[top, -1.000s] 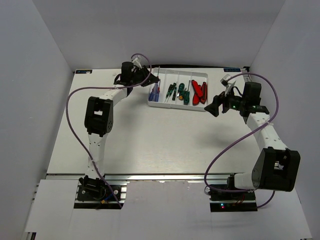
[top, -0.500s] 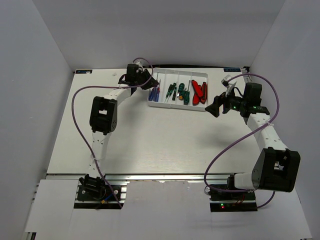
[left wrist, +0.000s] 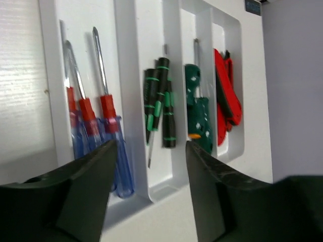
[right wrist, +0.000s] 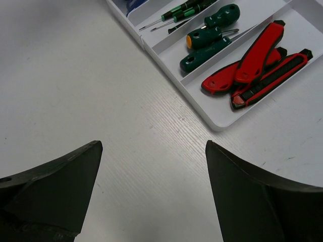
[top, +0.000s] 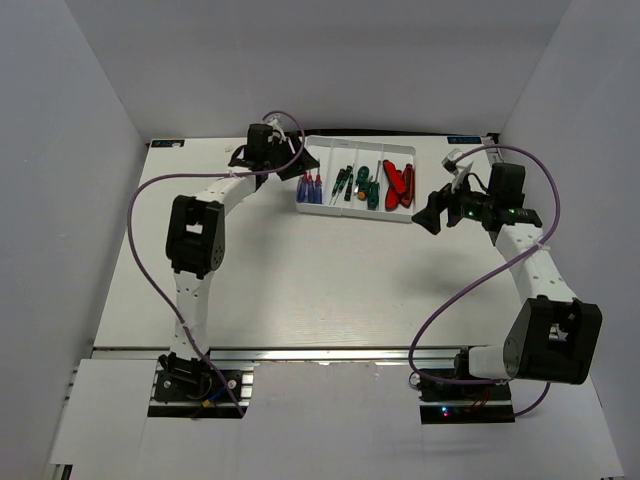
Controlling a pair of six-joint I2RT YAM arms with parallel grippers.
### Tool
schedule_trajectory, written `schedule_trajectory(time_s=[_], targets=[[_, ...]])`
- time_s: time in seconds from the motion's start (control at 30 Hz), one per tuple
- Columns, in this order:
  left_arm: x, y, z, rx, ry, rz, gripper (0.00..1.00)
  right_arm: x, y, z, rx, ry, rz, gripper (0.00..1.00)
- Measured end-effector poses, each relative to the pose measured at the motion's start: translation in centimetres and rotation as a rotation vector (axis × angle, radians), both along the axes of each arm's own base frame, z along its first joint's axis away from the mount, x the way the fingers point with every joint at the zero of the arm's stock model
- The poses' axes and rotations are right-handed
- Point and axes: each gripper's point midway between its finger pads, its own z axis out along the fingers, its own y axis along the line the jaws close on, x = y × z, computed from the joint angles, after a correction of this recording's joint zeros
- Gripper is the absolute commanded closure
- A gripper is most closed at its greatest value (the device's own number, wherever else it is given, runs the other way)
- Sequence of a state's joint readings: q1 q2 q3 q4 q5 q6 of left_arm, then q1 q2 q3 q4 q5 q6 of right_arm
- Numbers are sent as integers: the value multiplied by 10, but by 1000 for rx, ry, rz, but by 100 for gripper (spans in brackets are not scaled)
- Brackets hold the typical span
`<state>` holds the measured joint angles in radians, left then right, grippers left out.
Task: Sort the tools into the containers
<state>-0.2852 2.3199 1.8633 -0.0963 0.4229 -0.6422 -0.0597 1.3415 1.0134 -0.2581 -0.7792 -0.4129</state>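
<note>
The white tray (top: 340,211) lies at the back of the table with its four compartments filled. Three tiny blue-and-red screwdrivers (left wrist: 107,108) lie in the leftmost compartment. Beside them are slim green-and-black screwdrivers (left wrist: 164,106), then thick green screwdrivers (left wrist: 199,111), then red-and-black utility knives (left wrist: 227,91). My left gripper (top: 298,165) hovers at the tray's left end, open, with nothing between its fingers. My right gripper (top: 430,212) hangs open and empty over bare table just right of the tray. The knives (right wrist: 252,65) show in its wrist view.
White walls close in the table on the left, back and right. Purple cables loop from both arms. The tray's ridge (left wrist: 126,75) stands between the blue screwdrivers and the slim green ones. The tray's near corner (right wrist: 212,118) lies ahead of the right fingers.
My left gripper has gone from shut to open at the tray's left end. The thin screwdriver that stuck up from it earlier is no longer in it. The right arm has stayed still.
</note>
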Motion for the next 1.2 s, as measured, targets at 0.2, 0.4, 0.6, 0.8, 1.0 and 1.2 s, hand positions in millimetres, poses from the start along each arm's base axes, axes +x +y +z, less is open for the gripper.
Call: schedule_trajectory(time_s=[0.2,0.4,0.6,0.8,1.0,1.2], targets=[[-39,17,58,9,-93,-19,2,7,-4,17,-37,-45,-1,11],[-87,40,119,31,-250,-30,2,14,-9,37,-57,-79,-24,11],[-144,61,148,84,-390,-59,2,21,-14,50,-68,-95,-66,11],[-198,75,170,130,-518,-100,2,26,-19,58,-61,-94,-110,11],[-242,87,184,127,-608,-99,2,35,-29,61,-61,-87,-204,11],[-265,92,186,104,-646,-92,2,38,-42,71,-78,-109,-300,10]])
